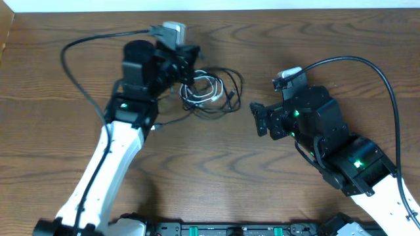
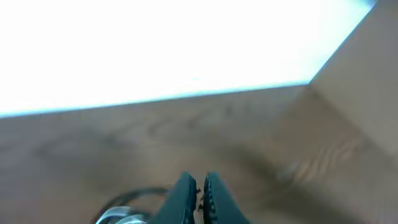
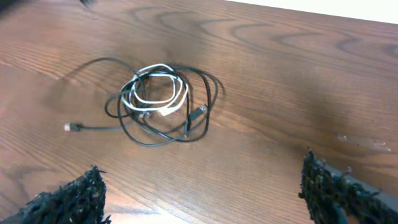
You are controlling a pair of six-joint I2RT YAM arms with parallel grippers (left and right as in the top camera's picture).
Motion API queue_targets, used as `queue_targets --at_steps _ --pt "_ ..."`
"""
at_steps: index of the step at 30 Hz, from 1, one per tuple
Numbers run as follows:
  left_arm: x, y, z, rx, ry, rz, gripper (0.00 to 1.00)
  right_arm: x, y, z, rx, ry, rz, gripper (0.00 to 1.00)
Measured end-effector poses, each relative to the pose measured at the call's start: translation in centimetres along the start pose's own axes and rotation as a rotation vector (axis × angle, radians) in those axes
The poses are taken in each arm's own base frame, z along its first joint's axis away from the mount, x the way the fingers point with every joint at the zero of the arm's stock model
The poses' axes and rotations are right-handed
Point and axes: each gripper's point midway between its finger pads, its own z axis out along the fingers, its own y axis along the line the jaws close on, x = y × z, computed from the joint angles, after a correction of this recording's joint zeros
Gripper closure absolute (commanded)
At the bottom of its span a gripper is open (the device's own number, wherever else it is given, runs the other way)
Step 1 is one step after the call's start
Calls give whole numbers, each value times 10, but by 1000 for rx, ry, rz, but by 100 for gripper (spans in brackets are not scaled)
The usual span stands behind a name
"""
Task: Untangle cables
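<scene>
Right gripper (image 3: 200, 169) pads stand wide apart, empty, tips in view near frame bottom; cables (image 3: 158, 102) lie in one tangle mid-table (image 3: 298, 74), just beyond it. Left gripper (image 2: 199, 190) jaws are together, high above table near tangle's far-left edge; its view is blurred, so can't tell whether a cord is pinched.

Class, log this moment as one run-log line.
cables: tangled on table | left jaws: shut, high above table | right jaws: open, clear of cables
</scene>
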Motion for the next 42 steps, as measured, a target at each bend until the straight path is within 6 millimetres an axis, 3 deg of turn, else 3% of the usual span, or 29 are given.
queue_targets --at_steps 5,7,9,11,12,15,16,18,20,23,28,32,39,42 --pt "-54 -24 -27 73 -189 -1 92 5 0 10 8 30 -4 1" --pt "-64 -32 -37 91 -222 -20 92 10 0 19 13 59 -8 1" --pt "-55 -29 -36 80 -182 -39 92 14 1 25 17 80 -5 1" --pt "-22 -19 -31 36 -48 -72 92 17 1 31 20 96 10 1" --pt "-7 -13 -28 14 6 -78 83 19 1 35 23 107 38 1" --pt "42 15 -27 -125 183 -105 41 24 2 43 31 131 107 1" --pt "54 24 -29 -174 225 -115 34 28 2 47 36 145 148 1" --pt "80 53 -32 -320 315 -117 29 36 4 57 43 183 239 1" --pt "95 71 -38 -415 365 -119 25 45 9 72 39 227 322 1" --pt "100 95 -48 -520 385 -123 19 54 22 96 0 274 391 1" --pt "98 134 -72 -653 369 -183 17 67 47 139 -97 341 500 1" --pt "105 153 -91 -728 389 -239 17 78 56 160 -118 380 580 1" --pt "108 157 -96 -746 402 -250 16 71 77 200 -225 343 656 2" --pt "109 157 -97 -747 409 -252 16 84 79 214 -222 376 694 4"
